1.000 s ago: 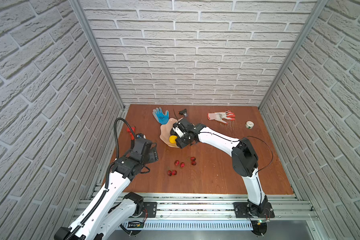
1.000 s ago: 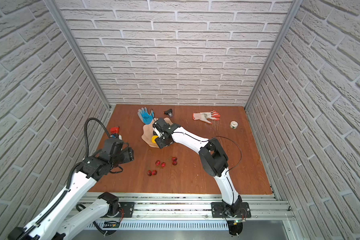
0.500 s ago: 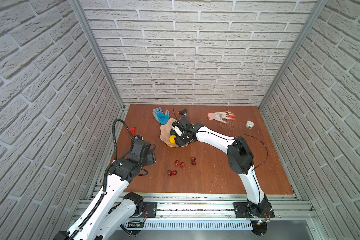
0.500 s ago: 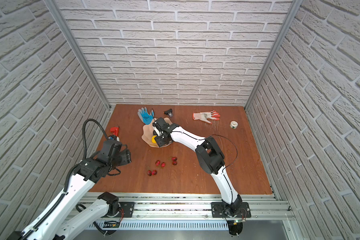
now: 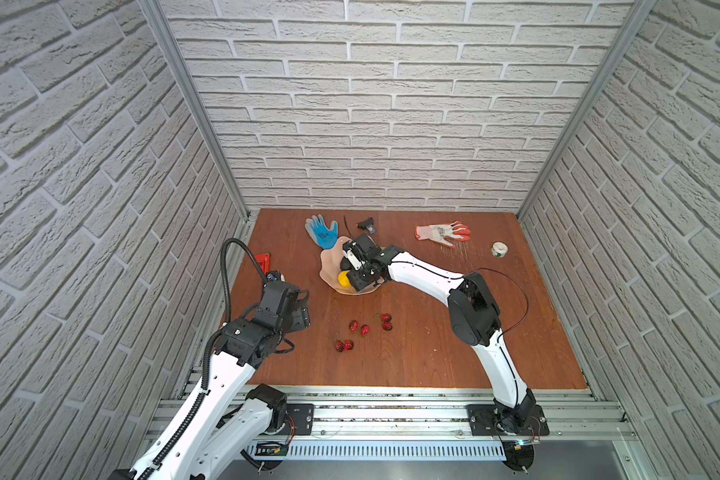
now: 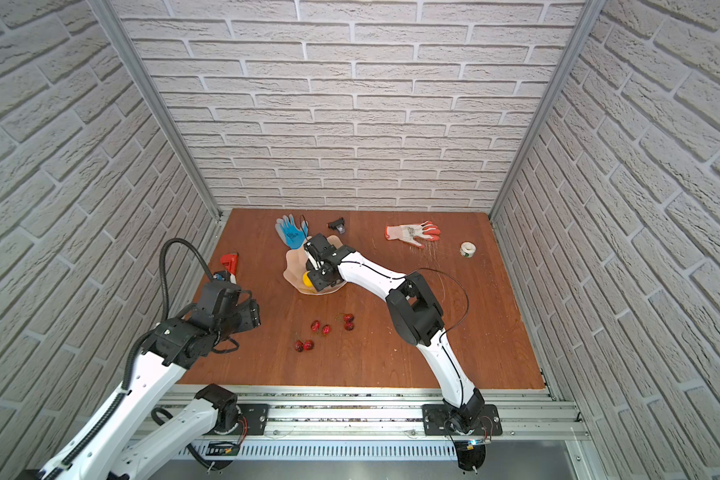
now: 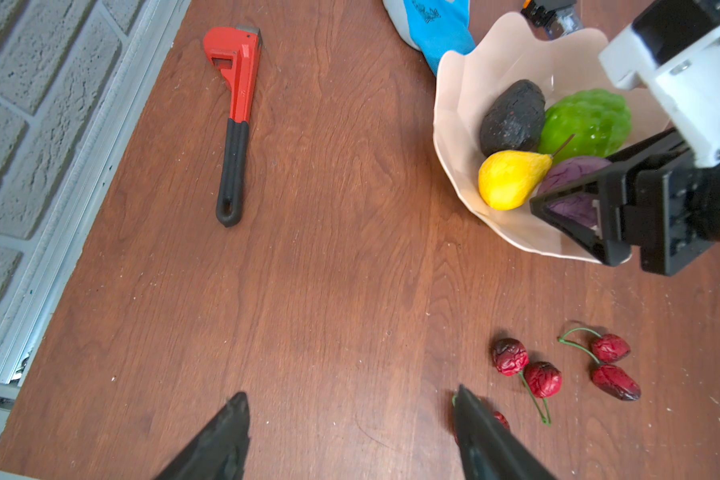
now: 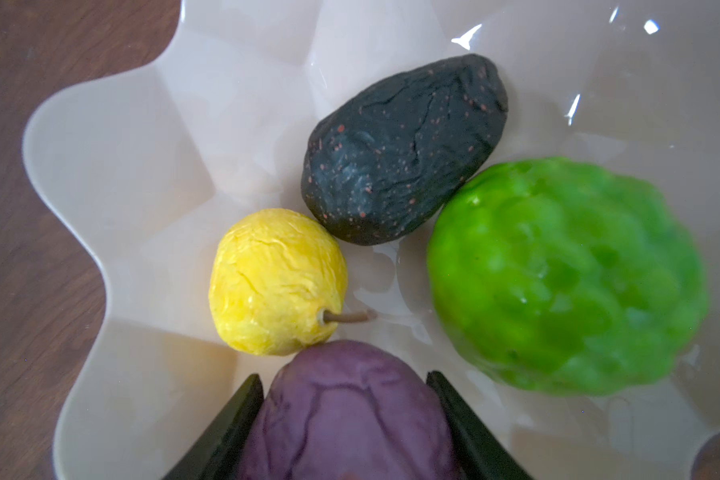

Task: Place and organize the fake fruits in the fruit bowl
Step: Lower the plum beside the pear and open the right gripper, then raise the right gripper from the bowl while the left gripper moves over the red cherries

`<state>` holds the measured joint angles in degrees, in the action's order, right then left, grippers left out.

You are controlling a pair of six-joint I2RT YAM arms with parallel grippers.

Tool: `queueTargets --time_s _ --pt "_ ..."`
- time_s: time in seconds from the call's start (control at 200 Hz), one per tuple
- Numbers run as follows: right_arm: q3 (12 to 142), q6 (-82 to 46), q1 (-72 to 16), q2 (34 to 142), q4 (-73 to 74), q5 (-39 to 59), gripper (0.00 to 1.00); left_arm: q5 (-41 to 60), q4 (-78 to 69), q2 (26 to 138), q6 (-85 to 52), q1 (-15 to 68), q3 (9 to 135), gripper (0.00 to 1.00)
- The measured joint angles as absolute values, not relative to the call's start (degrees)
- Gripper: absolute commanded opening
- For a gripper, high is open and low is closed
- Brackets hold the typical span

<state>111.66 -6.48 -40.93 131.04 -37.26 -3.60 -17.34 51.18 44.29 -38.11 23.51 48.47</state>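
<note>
The peach-pink fruit bowl [image 5: 329, 266] [image 8: 121, 166] stands at the back middle of the table in both top views. In it lie the dark avocado [image 8: 404, 149], the green knobbly ball [image 8: 566, 274] and the yellow pear-like fruit [image 8: 277, 282]. My right gripper [image 8: 342, 375] [image 5: 356, 270] reaches low into the bowl, its fingers against both sides of the purple fruit [image 8: 350, 415], which touches the yellow one. Several red berries [image 5: 364, 328] [image 7: 528, 370] lie on the wood in front of the bowl. My left gripper [image 7: 351, 391] [image 5: 298, 309] hangs open just left of them, one fingertip hiding part of a berry pair [image 7: 500, 419].
A red pipe wrench [image 7: 235, 124] [image 5: 263, 262] lies along the table's left edge. A blue glove [image 5: 321, 232] touches the bowl's far side, next to a small black object [image 5: 367, 225]. A white-and-orange glove [image 5: 443, 232] and a white tape roll [image 5: 499, 249] are at the back right.
My right gripper has shifted a little to the left over the bowl with the purple fruit between its fingers. The left arm has drawn back slightly toward the front.
</note>
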Motion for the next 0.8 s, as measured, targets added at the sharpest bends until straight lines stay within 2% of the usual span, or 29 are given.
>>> queueTargets --time_s 0.11,0.22,0.605,0.8 --pt "111.68 -6.37 -40.93 131.04 -37.26 -3.68 0.64 -17.34 51.27 43.92 -38.33 23.53 48.49 0.77" --pt "111.66 -5.5 -40.93 131.07 -37.26 -3.49 0.71 -17.32 51.27 43.92 -38.65 23.51 48.49 0.77" --pt "111.68 -4.03 -40.93 130.96 -37.19 -2.9 0.75 -17.06 51.48 43.99 -39.24 23.51 48.56 0.77" --pt "110.78 -2.59 -40.93 126.93 -37.65 -2.66 0.79 -14.46 51.96 48.84 -39.22 23.51 50.72 0.77"
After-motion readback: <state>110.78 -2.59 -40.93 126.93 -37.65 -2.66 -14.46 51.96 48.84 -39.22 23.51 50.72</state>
